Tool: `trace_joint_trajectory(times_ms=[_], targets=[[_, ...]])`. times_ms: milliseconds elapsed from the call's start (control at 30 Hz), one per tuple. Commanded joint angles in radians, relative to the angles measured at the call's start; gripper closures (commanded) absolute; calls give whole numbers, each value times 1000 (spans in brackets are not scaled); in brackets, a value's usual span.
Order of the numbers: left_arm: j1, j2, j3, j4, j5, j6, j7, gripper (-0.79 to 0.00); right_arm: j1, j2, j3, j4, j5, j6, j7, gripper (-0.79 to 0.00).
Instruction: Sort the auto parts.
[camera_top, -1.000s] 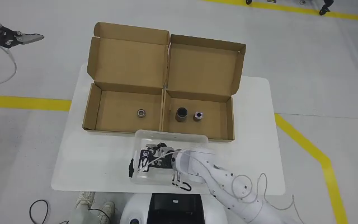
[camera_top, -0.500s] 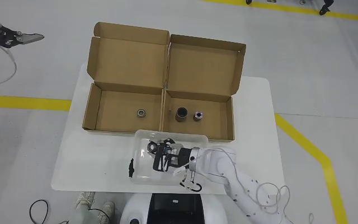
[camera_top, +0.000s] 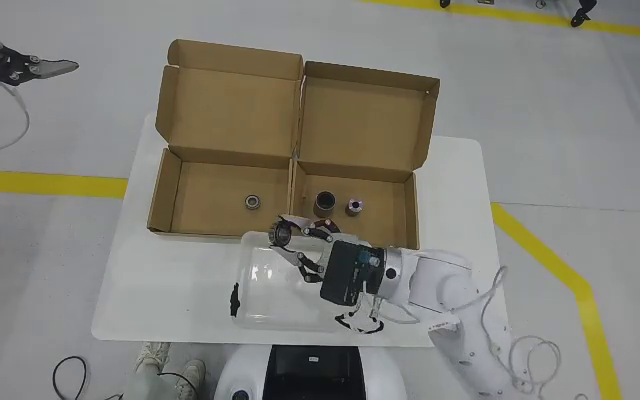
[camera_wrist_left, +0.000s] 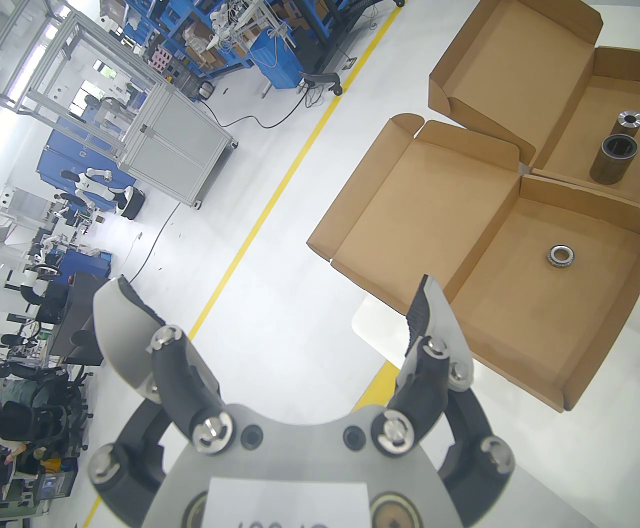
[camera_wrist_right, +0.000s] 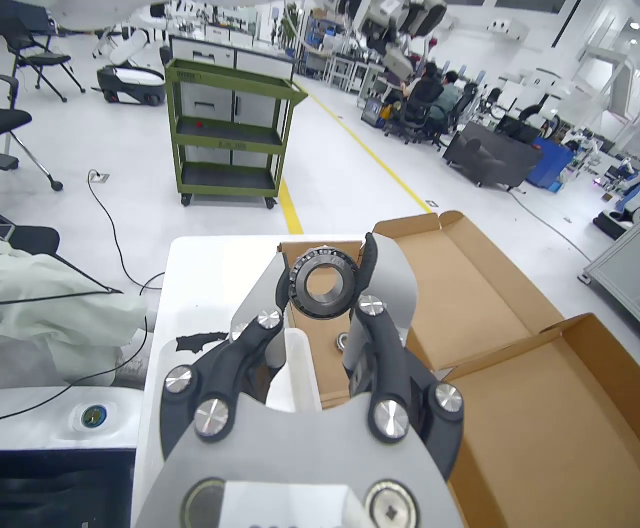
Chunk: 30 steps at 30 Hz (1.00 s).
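My right gripper (camera_top: 286, 238) (camera_wrist_right: 324, 267) is shut on a dark ring-shaped bearing (camera_top: 282, 234) (camera_wrist_right: 324, 289). It holds the bearing above the far rim of the clear plastic bin (camera_top: 262, 300), just before the front wall of the left cardboard box (camera_top: 200, 210). A second bearing (camera_top: 252, 201) (camera_wrist_left: 560, 255) lies in that box. The right box (camera_top: 385, 215) holds a dark cylinder (camera_top: 323, 204) (camera_wrist_left: 612, 159) and a small silver part (camera_top: 352, 208) (camera_wrist_left: 627, 122). My left gripper (camera_wrist_left: 270, 310) (camera_top: 60, 67) hangs open over the floor, far left of the table.
Both boxes stand side by side at the back of the white table (camera_top: 170, 290), lids folded up behind them. A small black scrap (camera_top: 234, 297) lies by the bin's left side. Bare tabletop lies left and right of the bin.
The right gripper has risen out of the bin with the bearing and moved back and right, towards the boxes. The left gripper has stayed put.
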Motion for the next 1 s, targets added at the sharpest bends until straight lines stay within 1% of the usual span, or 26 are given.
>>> trace_joint_trajectory(times_ms=[0, 133, 200, 333, 467, 600, 733, 867, 967], targets=[[0, 0, 0, 0, 0, 0, 0, -785, -2, 3, 12, 11, 0, -11, -69, 0], [0, 0, 0, 0, 0, 0, 0, -785, -6, 7, 24, 65, -24, -41, -221, 0], [0, 0, 0, 0, 0, 0, 0, -785, -5, 9, 26, 92, -57, -43, -277, 0], [0, 0, 0, 0, 0, 0, 0, -785, -2, 13, 27, 110, -112, -45, -400, 0], [0, 0, 0, 0, 0, 0, 0, -785, -8, 20, 36, 151, -142, -65, -551, 0], [0, 0, 0, 0, 0, 0, 0, -785, 0, 24, 38, 206, -147, -89, -679, 0], [0, 0, 0, 0, 0, 0, 0, -785, 27, 23, 13, 268, -152, -118, -827, 0], [0, 0, 0, 0, 0, 0, 0, -785, 67, 18, -17, 350, -151, -131, -926, 0], [0, 0, 0, 0, 0, 0, 0, -785, 89, 14, -40, 393, -155, -122, -971, 0]])
